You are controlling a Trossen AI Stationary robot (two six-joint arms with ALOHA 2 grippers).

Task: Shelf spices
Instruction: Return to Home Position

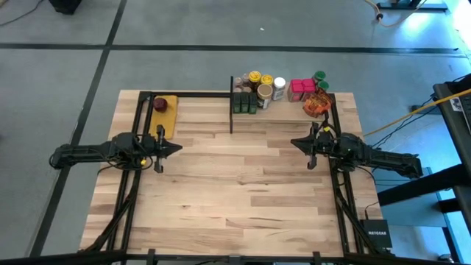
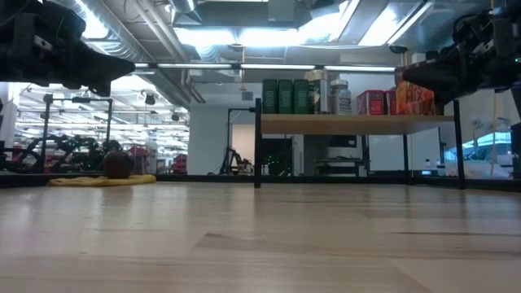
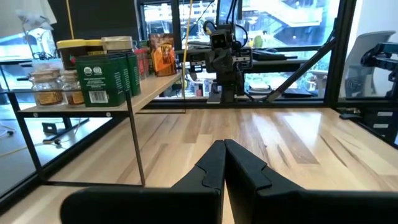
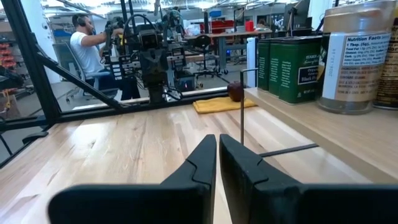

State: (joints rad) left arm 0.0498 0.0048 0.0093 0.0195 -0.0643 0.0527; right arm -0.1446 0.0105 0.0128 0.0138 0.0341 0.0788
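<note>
High view | spices (image 1: 276,90) crowd shelf (image 1: 287,111) | left end effector (image 1: 179,147) closed, empty | right end effector (image 1: 293,142) closed, empty

The plank-striped wooden tabletop (image 1: 235,199) carries two groups. Toward 11 o'clock lies a yellow pad (image 1: 168,121) with a dark red round thing (image 1: 160,104) on it. Toward 1 o'clock stands the shelf (image 1: 283,112), a pale board on a thin black frame. On the board, three dark tins (image 1: 245,103) stand at 9 o'clock, jars (image 1: 259,79) cluster around 11, red boxes (image 1: 302,88) sit at 1, and an orange packet (image 1: 316,105) lies at 3.
</note>
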